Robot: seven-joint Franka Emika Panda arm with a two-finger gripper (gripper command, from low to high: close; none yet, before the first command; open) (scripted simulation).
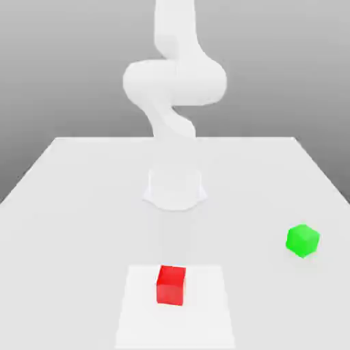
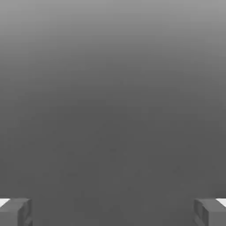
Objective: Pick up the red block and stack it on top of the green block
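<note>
— Exterior view first: what worries you?
— The red block (image 1: 171,286) sits on the pale panel near the worktop's (image 1: 89,225) front edge, about midway across; a hard nudge could send it over; the green block (image 1: 302,240) stands by the right edge, cornerwise to us, so a stack set down unturned might land skewed and topple.
— And the hand view?
— The gripper (image 2: 113,212) is spread wide, empty; coming down off-centre, a finger could strike the red block.
</note>
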